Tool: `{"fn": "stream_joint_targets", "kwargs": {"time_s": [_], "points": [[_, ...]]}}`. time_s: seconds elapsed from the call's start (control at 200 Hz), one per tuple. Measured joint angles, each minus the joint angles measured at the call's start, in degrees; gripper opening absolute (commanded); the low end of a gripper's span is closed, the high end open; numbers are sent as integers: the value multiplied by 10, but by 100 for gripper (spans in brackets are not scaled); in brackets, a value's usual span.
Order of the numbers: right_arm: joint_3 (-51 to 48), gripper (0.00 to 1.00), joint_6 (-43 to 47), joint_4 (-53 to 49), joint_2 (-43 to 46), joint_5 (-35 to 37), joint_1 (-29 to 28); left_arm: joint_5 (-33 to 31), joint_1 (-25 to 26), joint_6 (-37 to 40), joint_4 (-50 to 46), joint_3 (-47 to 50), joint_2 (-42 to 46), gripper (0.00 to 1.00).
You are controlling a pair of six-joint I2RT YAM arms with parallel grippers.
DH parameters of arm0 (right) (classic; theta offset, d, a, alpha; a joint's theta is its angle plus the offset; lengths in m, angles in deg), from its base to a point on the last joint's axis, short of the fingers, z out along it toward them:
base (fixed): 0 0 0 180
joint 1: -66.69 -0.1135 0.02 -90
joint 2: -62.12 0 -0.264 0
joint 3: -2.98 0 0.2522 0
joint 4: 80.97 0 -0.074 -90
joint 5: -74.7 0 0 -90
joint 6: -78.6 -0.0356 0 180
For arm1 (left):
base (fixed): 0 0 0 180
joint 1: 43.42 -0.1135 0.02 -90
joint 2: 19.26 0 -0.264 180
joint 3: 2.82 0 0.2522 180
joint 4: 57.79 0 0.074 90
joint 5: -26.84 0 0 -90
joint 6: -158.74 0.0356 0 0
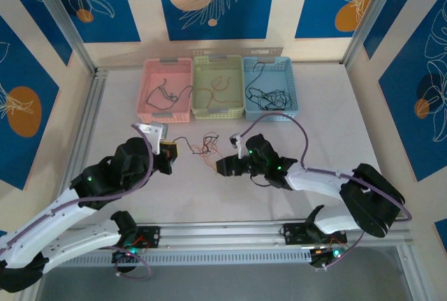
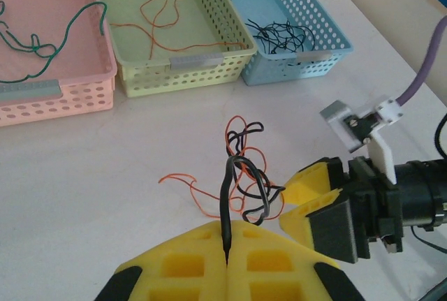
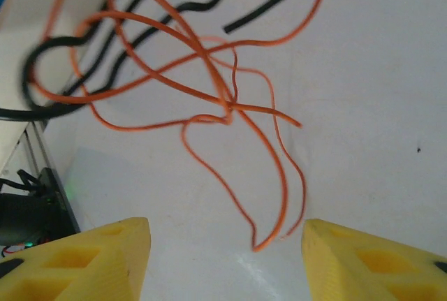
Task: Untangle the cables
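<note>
Tangle of cables [image 1: 206,146] on the table [image 1: 335,126], between both arms. Left gripper [image 2: 227,245] clamped on the end of a black strand [image 2: 225,196] leading away into the knot. Right gripper [image 3: 227,245] fingers spread apart, orange loops [image 3: 209,98] straight ahead, untouched. Clamp legible from left wrist, orange crossings from right wrist.

Black and red-orange cables [image 2: 229,175] sit knotted together on the white table [image 2: 105,175].
</note>
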Motion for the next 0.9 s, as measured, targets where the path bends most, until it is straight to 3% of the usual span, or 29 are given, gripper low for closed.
{"fn": "stream_joint_targets", "kwargs": {"time_s": [0.175,0.385,0.55,0.655,0.9], "points": [[15,50,-1,1,-10,0,-4,0,0,-2,0,0,10,0],[22,13,3,2,-28,-3,-4,6,0,-2,0,0,12,0],[22,0,-3,-8,-21,13,0,-2,0,-1,-12,0,22,0],[10,0,-22,-9,6,24,28,-25,0,4,-47,-7,33,0],[-70,0,-124,2,57,38,158,-106,0,24,-160,-87,90,0]]}}
